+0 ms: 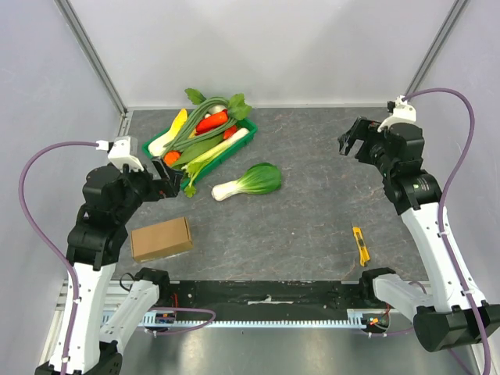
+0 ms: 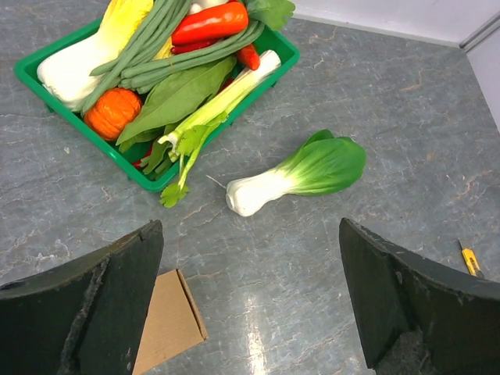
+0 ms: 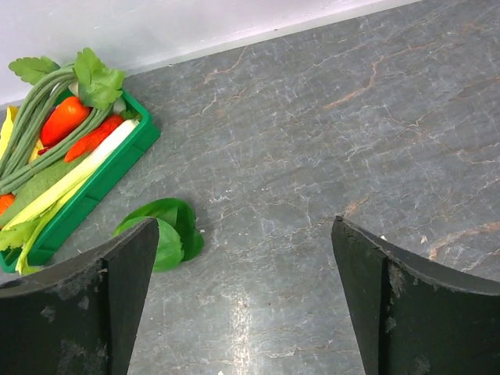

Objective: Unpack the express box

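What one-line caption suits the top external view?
Both open grippers, left and right, hover above the table; closed brown cardboard express box, green vegetable tray, bok choy, yellow utility knife untouched.

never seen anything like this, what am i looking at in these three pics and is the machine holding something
These are two robot arms bolted at the near edge of a grey table. The overhead picture shows both from above; the other two come from cameras on each wrist, so the dark shapes at the bottom are that arm's own fingers. The left tool and the right tool are both open and hold nothing. On the table lie a brown cardboard express box near the left arm, a green tray heaped with vegetables, a loose bok choy beside it, and a small yellow utility knife near the right arm. The box looks closed and untouched.
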